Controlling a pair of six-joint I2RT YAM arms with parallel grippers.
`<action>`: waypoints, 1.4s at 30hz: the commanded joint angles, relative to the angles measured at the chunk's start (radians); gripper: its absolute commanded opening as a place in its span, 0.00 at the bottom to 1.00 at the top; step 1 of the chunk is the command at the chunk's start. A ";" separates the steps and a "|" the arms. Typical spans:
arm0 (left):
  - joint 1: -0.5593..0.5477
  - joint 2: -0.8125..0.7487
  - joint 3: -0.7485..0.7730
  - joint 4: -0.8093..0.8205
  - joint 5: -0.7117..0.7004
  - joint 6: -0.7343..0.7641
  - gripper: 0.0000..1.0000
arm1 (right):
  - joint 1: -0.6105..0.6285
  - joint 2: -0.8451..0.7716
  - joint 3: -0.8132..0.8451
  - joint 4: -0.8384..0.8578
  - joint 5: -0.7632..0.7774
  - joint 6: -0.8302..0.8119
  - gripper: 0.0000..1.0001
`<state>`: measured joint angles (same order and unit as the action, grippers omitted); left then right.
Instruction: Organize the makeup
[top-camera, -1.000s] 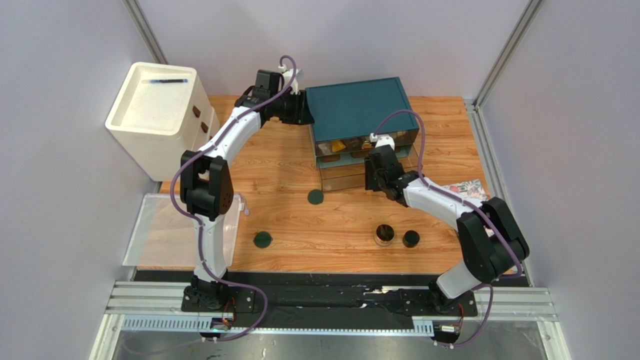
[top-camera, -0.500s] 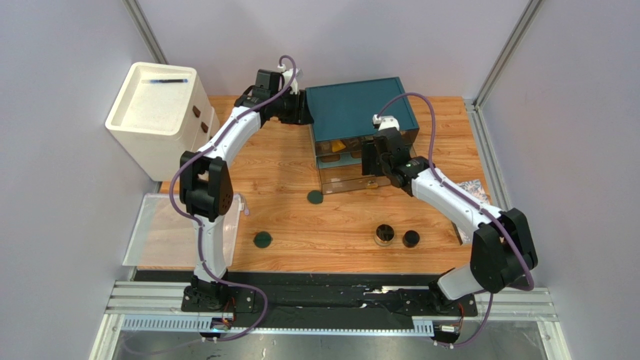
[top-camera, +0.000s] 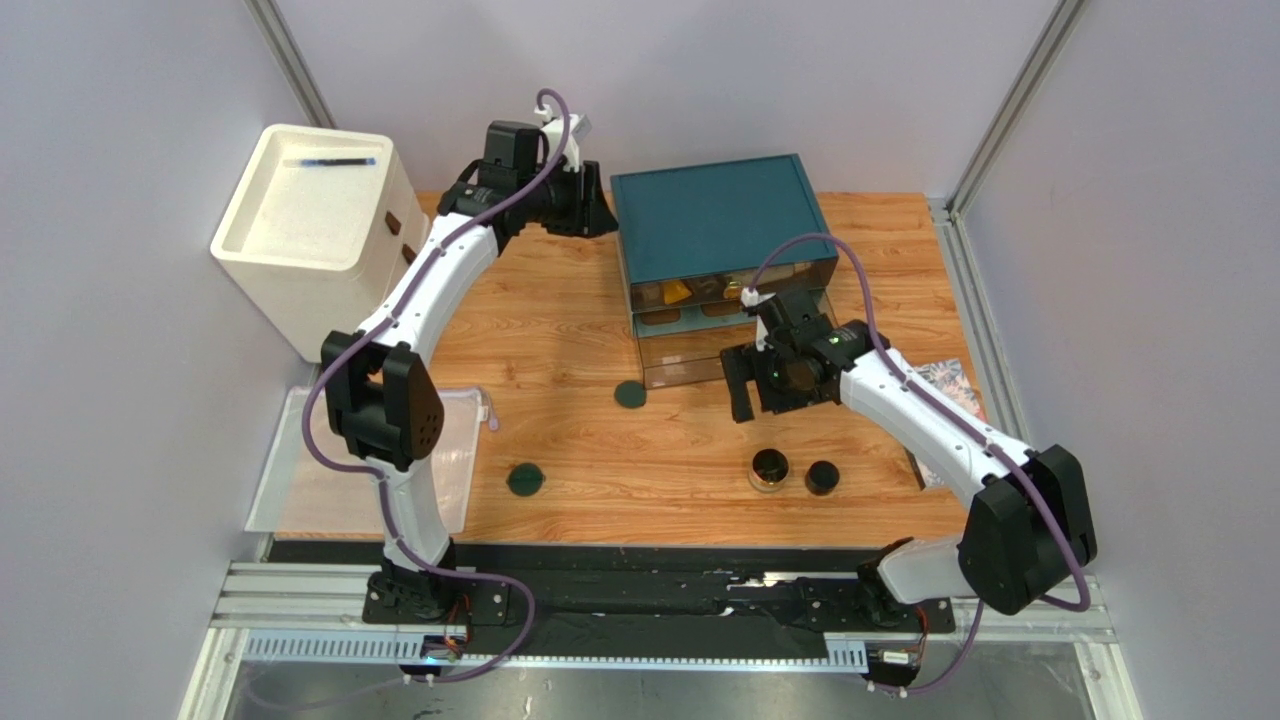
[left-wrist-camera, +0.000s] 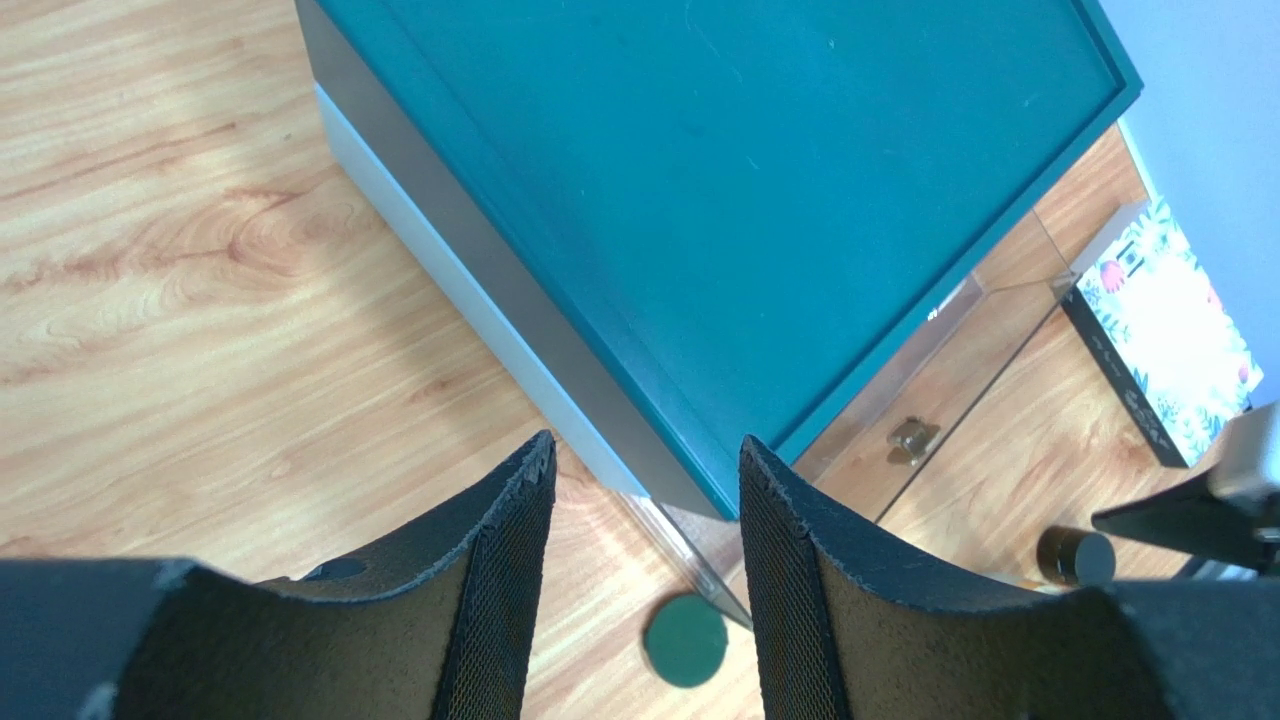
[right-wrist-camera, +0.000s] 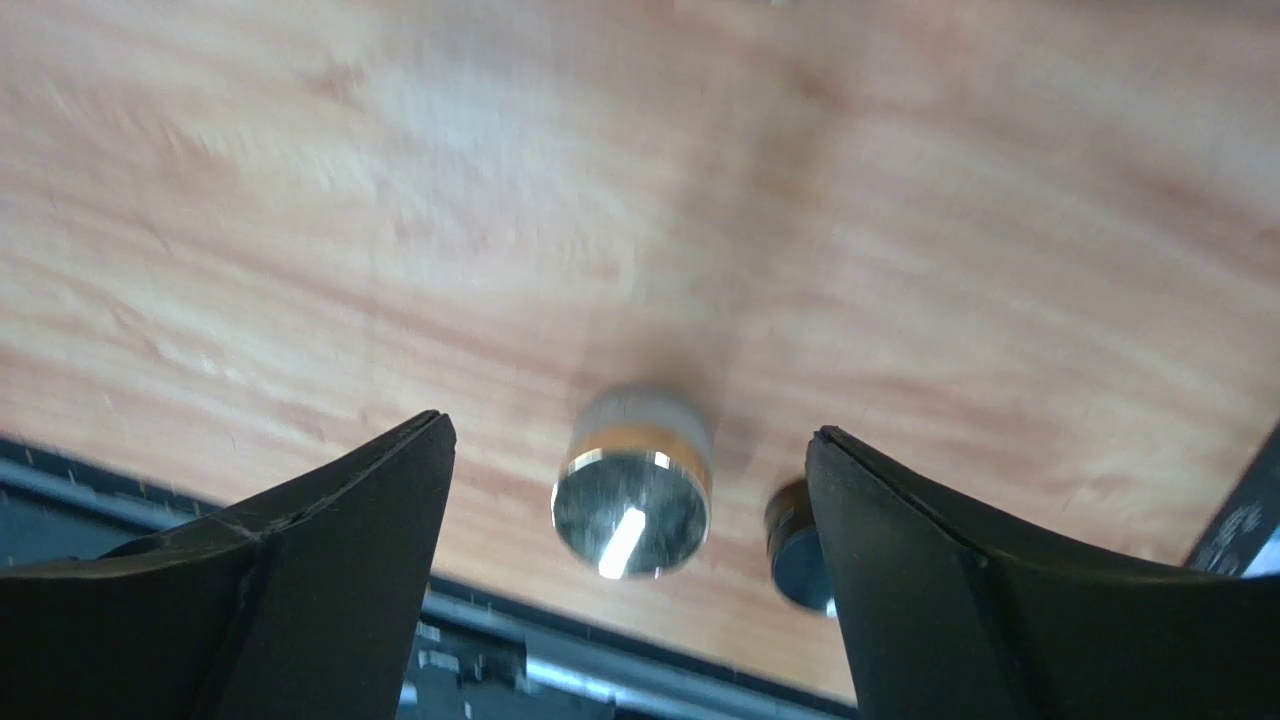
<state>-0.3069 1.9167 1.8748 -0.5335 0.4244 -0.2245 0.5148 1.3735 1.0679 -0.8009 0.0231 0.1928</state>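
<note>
Right end effector, jaws spread wide & empty, hangs over wooden tabletop at centre-right of top view; gold-banded round dark jar & smaller round dark jar stand side by side just below it in frame. Left end effector, jaws part-open w/ nothing between, sits upper centre by teal box w/ clear drawers. One flat dark-green disc lies centre frame, second dark-green disc lower left.

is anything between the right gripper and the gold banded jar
Nothing visible does. The right gripper hangs open over the bare table, and the gold-banded jar sits straight ahead between its fingers. The other dark jar stands close beside it, apart, and might crowd one finger.
</note>
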 joint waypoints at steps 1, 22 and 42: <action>0.002 -0.053 -0.037 -0.028 -0.006 0.020 0.55 | 0.016 0.024 -0.008 -0.188 -0.107 0.000 0.93; 0.002 -0.124 -0.111 -0.063 -0.010 0.060 0.55 | 0.076 0.265 -0.071 -0.173 -0.077 0.174 0.05; 0.000 -0.105 -0.080 -0.056 -0.009 0.053 0.55 | 0.018 0.261 0.403 -0.104 0.083 0.162 0.00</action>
<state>-0.3069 1.8530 1.7657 -0.5957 0.4145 -0.1837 0.5606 1.5661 1.3334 -0.9878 0.0780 0.3450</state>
